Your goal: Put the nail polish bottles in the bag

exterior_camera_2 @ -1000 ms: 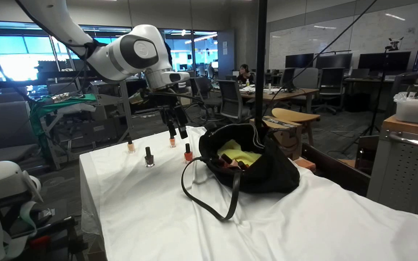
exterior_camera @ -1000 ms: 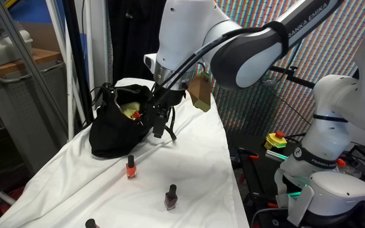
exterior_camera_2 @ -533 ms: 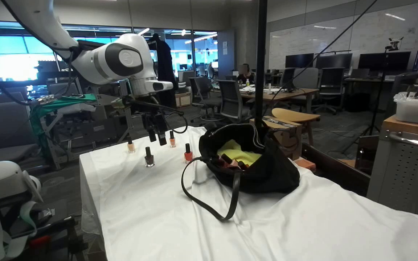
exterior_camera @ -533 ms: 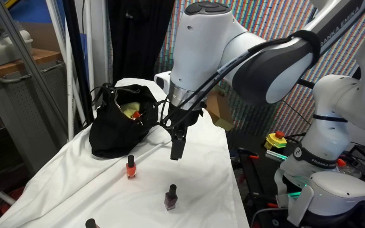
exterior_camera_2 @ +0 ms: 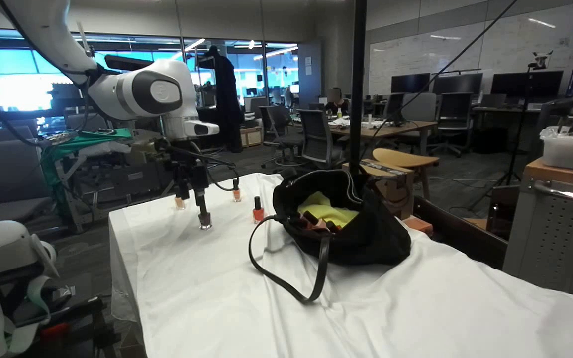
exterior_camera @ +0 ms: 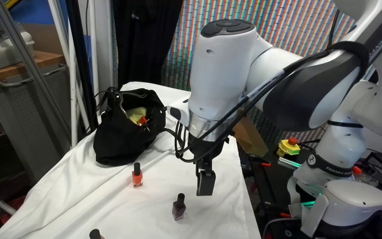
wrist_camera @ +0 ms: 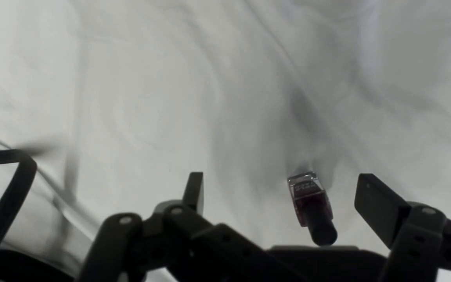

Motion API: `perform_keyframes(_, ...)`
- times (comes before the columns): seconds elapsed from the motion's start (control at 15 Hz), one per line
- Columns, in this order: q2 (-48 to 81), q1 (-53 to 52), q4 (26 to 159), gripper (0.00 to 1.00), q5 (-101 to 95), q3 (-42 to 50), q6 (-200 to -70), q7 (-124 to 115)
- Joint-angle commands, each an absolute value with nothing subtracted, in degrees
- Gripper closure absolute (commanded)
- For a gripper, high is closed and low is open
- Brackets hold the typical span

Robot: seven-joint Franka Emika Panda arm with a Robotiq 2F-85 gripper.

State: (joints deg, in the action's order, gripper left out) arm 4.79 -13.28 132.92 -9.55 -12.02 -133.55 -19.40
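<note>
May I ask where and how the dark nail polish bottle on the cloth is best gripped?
Probably by its black cap, from straight above: the dark bottle stands upright, slim cap on top, and the downward-pointing gripper is open wider than the cap.

My gripper stands wide, and in the wrist view the dark bottle shows between my fingers with room on both sides, less on the right. The red bottle stands in the way between the dark one and the bag. In an exterior view, the orange bottle and the pale bottle stand farther back with a big gap between them. The bag's strap loops out low on the white tabletop and blocks that side. The bag is open on top.
</note>
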Motion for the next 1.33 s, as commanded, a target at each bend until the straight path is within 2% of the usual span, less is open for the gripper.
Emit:
perform_keyframes(0.0, 5.8, -14.1, 132.1, 0.00, -8.0, -12.9, -133.0, -15.4)
perform_keyframes(1.27, 15.3, -13.5, 125.0, 0.00, -2.5, -13.3, -136.7, 1.0)
